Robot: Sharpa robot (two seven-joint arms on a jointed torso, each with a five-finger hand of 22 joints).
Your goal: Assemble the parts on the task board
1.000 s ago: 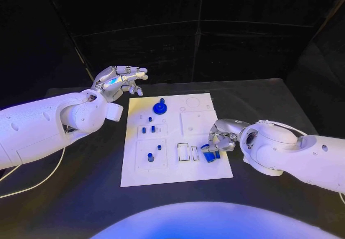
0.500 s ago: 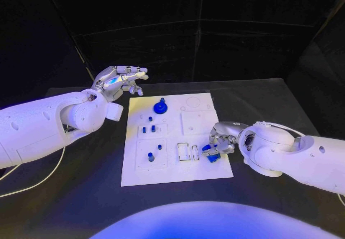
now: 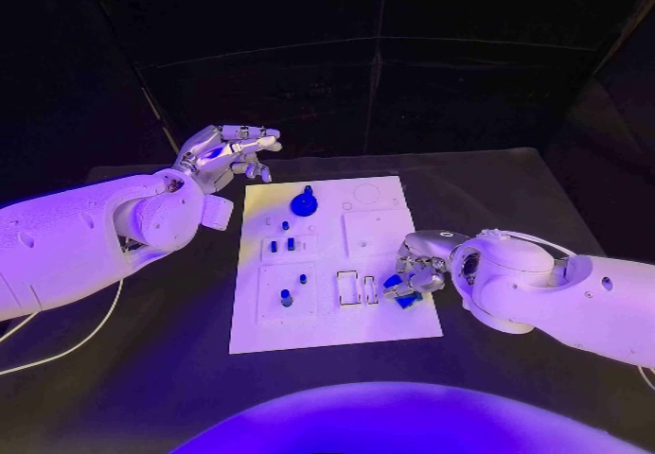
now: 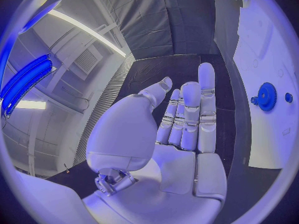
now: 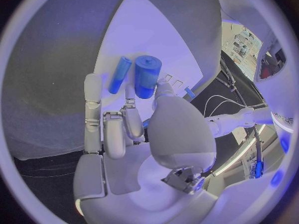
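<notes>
Right hand (image 3: 416, 268) low over task board (image 3: 396, 326) near its right edge, fingers closing above a thick blue cylinder (image 5: 147, 76) (thinner blue peg (image 5: 120, 74) lying just beside). Left hand (image 3: 225, 151) raised off board's far left corner, fingers spread, holding nothing.

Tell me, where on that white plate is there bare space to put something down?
The near strip of the task board, below the slots, is bare, and so is the raised square between the blue gear and the right robot hand. It is crowded by that hand, at the blue parts, and among the small pegs on the left half.
</notes>
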